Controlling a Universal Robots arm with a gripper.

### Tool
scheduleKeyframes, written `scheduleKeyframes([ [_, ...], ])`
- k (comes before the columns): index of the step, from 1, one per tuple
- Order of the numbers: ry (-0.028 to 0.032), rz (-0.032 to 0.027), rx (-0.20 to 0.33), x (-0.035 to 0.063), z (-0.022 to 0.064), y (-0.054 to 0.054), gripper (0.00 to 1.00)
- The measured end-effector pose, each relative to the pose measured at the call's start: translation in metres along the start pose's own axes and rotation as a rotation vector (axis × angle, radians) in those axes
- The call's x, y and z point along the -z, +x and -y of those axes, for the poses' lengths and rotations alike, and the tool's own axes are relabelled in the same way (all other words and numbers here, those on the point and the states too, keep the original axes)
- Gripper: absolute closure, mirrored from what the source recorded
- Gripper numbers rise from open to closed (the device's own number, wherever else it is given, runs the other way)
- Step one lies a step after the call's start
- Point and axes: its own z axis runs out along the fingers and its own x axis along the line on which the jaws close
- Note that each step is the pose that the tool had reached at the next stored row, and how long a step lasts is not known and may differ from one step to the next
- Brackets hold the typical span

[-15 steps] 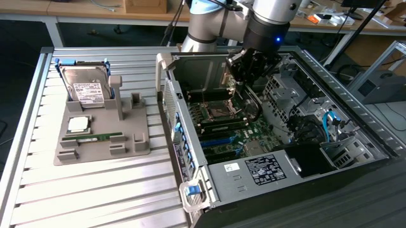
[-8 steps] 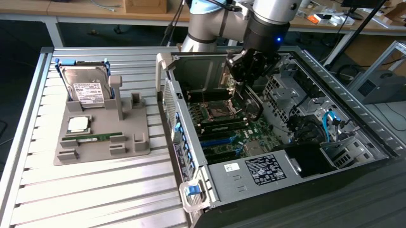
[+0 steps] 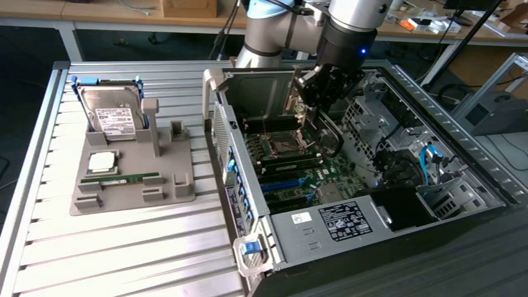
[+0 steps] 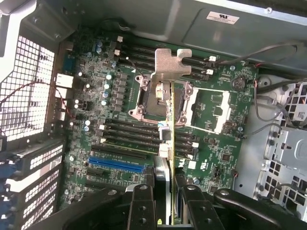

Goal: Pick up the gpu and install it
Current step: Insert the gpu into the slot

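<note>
My gripper (image 4: 169, 211) is shut on the gpu (image 4: 169, 124), which the wrist view shows edge-on as a thin board with its silver bracket (image 4: 169, 64) at the far end. The card hangs above the motherboard (image 4: 216, 115), over the CPU socket area and apart from the slots. In the exterior view the gripper (image 3: 316, 106) is inside the open computer case (image 3: 462, 154), near its back wall, with the gpu (image 3: 295, 99) between its fingers. A blue expansion slot (image 4: 115, 165) lies lower on the board, to one side of the card.
A grey fixture (image 3: 132, 185) at the exterior view's left holds a silver hard drive (image 3: 111, 114), a CPU chip (image 3: 102, 162) and a green memory stick (image 3: 120, 178). Inside the case are the power supply (image 3: 347, 219), loose cables (image 3: 429, 164) and drive cages (image 4: 283, 158).
</note>
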Motion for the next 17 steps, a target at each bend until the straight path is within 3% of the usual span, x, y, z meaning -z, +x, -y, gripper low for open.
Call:
scheduleKeyframes([
  [17,-0.0025,0.0014,0.086,-0.0001,0.0,0.0,0.73],
])
